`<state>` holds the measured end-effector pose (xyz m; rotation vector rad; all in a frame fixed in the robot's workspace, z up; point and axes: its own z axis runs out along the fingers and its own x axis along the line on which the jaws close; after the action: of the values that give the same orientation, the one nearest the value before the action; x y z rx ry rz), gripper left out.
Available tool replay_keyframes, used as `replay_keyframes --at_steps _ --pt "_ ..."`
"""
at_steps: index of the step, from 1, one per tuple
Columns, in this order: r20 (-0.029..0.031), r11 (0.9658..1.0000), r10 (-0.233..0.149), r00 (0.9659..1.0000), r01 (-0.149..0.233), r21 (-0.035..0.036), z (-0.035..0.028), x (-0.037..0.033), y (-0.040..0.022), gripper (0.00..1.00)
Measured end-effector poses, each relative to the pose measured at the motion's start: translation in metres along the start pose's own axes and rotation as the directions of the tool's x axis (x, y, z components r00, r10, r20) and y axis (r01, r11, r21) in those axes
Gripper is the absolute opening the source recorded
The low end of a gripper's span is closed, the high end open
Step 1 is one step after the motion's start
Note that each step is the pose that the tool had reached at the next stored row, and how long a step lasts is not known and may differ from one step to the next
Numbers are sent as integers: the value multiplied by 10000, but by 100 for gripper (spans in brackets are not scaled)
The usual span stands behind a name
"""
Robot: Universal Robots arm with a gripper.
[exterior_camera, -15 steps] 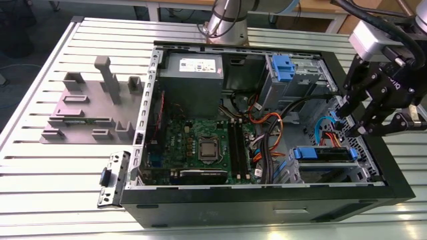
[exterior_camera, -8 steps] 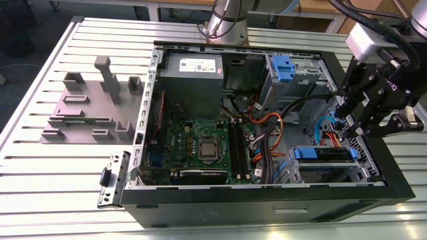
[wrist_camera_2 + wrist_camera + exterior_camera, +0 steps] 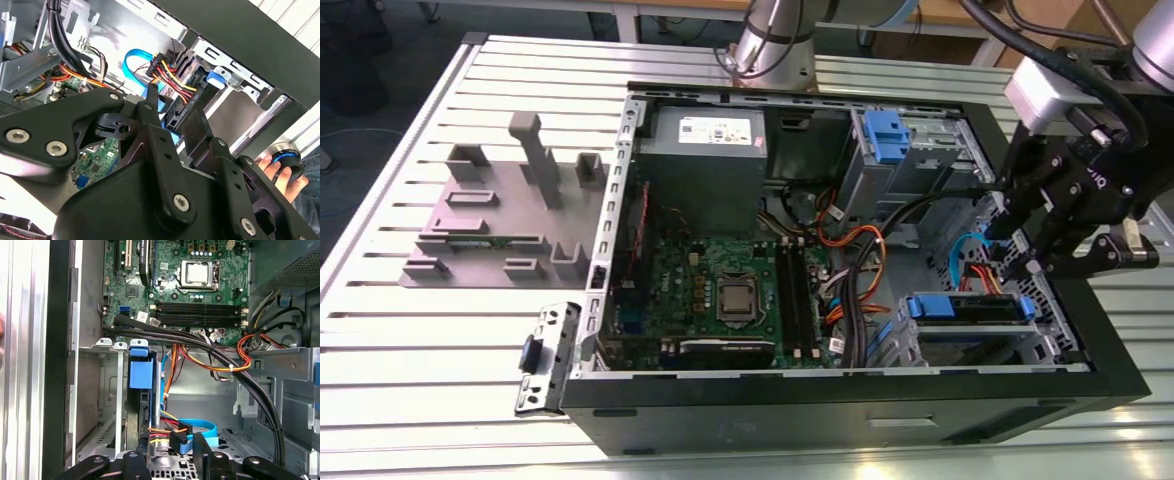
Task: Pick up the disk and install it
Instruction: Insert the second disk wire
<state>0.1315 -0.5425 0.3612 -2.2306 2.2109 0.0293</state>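
Install step: black gripper [image 3: 1047,262] over blue-bracketed black disk [image 3: 967,308] in cage; jaw state unclear; next needs seating check

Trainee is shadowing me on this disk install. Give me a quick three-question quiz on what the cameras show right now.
1. True or false: the gripper hangs over the bare table, outside the computer case.
2. Multiple choice: the disk sits in the drive cage at the exterior view's right. What colour is its bracket? A red, B blue, C green.
3. Short answer: which is nearer the gripper, the disk or the power supply?

Key:
1. False. It is over the open case, above the drive cage.
2. B.
3. The disk. The power supply is at the case's far corner.
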Motion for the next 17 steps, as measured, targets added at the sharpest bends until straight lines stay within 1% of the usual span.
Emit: replay_keyframes --at_steps 9,10,11,12,14,15,17 --pt "0 10000 0 10000 0 0 8 0 0 47" --pt "0 10000 0 10000 0 0 8 0 0 46" --pt "0 10000 0 10000 0 0 8 0 0 40" --pt "0 10000 0 10000 0 0 9 0 1 40" --pt "0 10000 0 10000 0 0 9 0 0 27" --pt "0 10000 1 10000 -1 0 10 0 1 27" --pt "0 10000 0 10000 0 0 10 0 1 16"
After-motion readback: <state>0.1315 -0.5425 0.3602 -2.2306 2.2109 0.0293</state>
